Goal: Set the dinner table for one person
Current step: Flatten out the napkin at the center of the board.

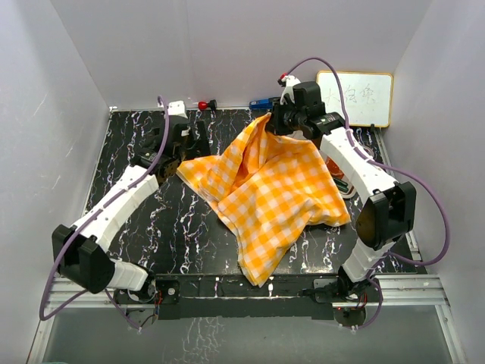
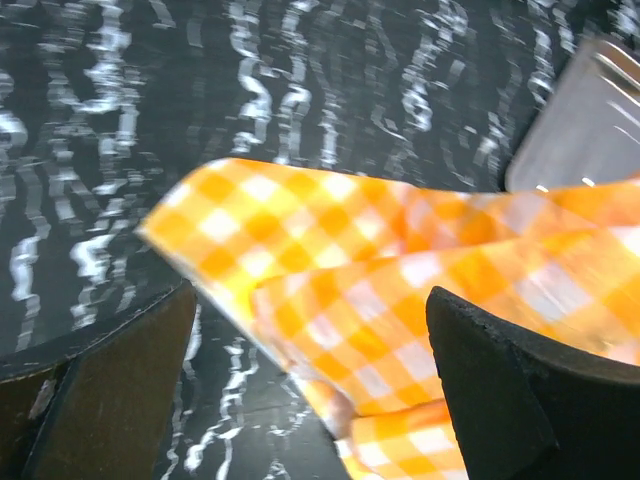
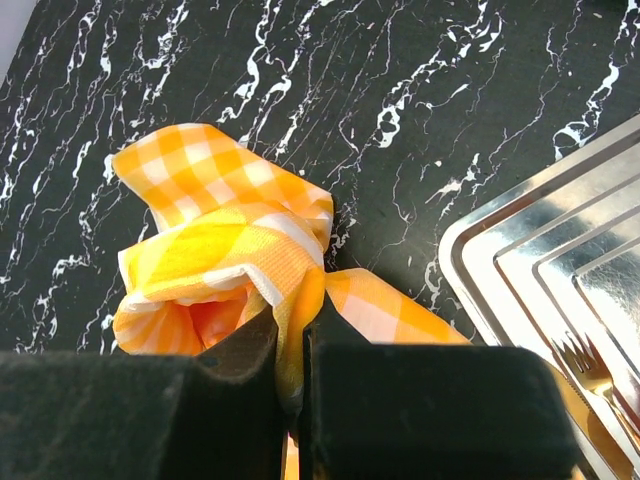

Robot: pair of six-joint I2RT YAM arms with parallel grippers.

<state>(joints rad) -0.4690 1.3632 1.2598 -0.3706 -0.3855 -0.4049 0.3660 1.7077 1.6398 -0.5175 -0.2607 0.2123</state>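
Between white walls (image 1: pixel 45 76), black veined dinner table (image 1: pixel 182 243)

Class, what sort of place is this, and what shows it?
Likely a robot lab booth, not a home: white walls box in the dinner table, two arms bolted at its edge, a checked cloth on it, a whiteboard behind.

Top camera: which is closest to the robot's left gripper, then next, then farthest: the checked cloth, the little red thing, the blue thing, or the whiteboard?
Starting from the left gripper:
1. checked cloth: its corner lies right beside the fingers.
2. little red thing: at the back, just behind the gripper.
3. blue thing: at the back, near the middle.
4. whiteboard: in the far right back corner.
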